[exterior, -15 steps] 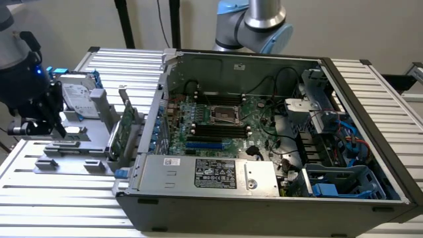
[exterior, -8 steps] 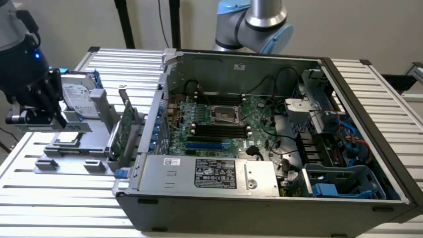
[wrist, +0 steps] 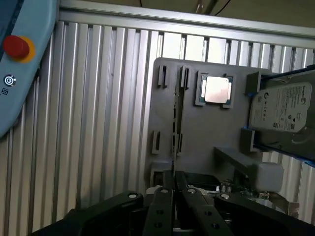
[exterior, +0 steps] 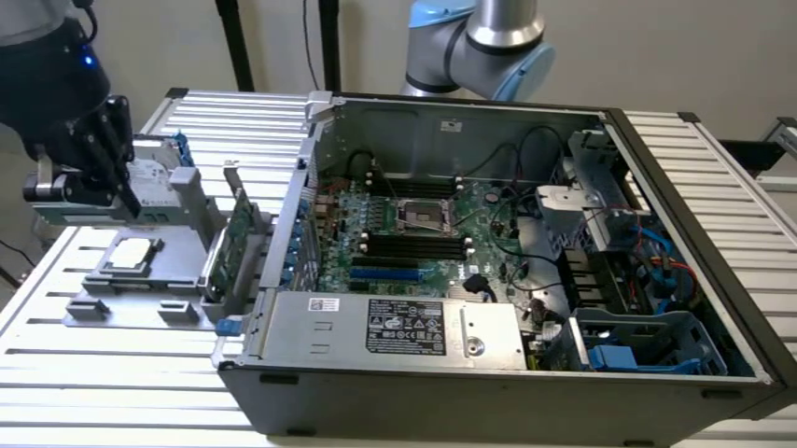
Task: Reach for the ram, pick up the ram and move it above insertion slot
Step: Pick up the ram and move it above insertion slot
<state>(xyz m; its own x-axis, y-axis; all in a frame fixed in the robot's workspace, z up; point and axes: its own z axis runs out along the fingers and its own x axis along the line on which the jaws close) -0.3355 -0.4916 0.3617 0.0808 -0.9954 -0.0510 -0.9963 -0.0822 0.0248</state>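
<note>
Gripper (wrist: 174, 186) over ram (wrist: 173, 118) (edge-on)

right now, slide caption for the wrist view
gripper over the edge-on ram and its grey holder, cpu and hard drive alongside

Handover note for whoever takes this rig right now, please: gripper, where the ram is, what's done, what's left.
Gripper: above the gray fixture tray, outside the open case; its grip cannot be told from here.
Ram: on edge, beside the CPU, in line with the gripper; whether it is lifted yet cannot be told.
Done: gripper is over the ram.
Left: ram not yet above the memory slots in the case.
</note>
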